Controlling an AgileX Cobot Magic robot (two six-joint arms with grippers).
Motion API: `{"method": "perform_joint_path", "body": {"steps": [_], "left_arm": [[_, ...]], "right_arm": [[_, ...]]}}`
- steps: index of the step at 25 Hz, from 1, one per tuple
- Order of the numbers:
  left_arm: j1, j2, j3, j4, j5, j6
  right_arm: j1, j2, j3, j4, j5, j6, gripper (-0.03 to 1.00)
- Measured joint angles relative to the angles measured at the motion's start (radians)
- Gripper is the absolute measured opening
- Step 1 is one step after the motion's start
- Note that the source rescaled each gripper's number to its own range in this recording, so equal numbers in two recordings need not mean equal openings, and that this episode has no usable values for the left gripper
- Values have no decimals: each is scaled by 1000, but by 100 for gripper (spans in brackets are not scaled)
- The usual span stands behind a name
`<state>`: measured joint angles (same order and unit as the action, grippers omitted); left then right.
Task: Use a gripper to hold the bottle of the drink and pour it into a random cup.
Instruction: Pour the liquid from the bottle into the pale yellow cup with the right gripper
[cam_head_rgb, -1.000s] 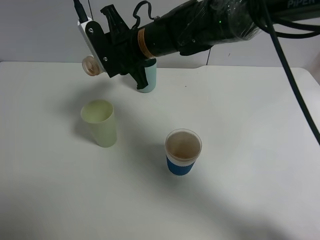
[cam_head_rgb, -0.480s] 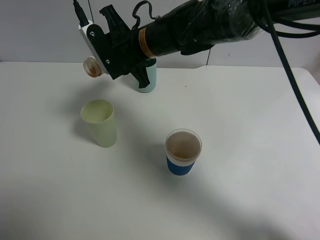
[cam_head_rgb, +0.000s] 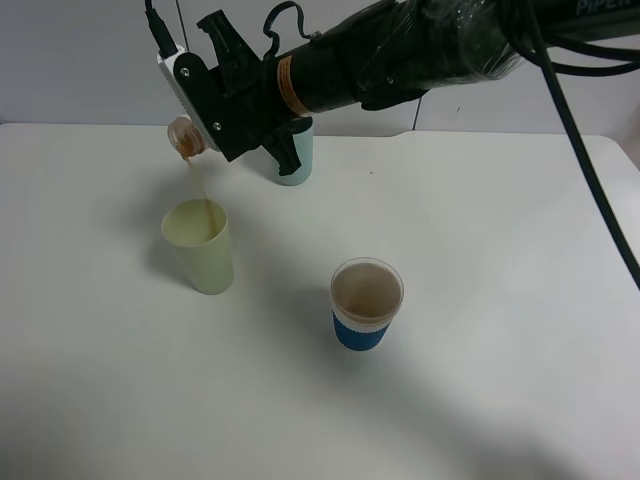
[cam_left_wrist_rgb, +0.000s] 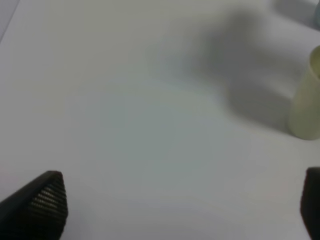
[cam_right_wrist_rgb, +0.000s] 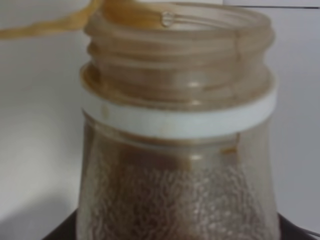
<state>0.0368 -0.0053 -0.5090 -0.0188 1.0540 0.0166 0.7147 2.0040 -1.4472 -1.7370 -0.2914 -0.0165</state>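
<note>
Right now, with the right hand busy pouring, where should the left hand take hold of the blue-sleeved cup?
Open the left hand, then close it around the blue sleeve of the blue-sleeved cup, coming in level from its left across the table. The cup stands upright, open-mouthed, with brown drink inside, so a top-down grab would likely dip a finger.

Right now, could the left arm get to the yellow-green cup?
Probably, from the side: bare table lies between the shut left gripper and the cup. From above, no: the right gripper holds the bottle tilted over it, pouring.
</note>
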Motion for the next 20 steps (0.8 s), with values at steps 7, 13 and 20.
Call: {"method": "perform_joint_path", "body": {"steps": [7, 13, 20], "left_arm": [[0, 0, 0, 0, 0, 0], [0, 0, 0, 0, 0, 0], [0, 0, 0, 0, 0, 0]], "right_arm": [[0, 0, 0, 0, 0, -2, 3], [0, 0, 0, -1, -37, -2, 3], [0, 0, 0, -1, -50, -5, 3]]}}
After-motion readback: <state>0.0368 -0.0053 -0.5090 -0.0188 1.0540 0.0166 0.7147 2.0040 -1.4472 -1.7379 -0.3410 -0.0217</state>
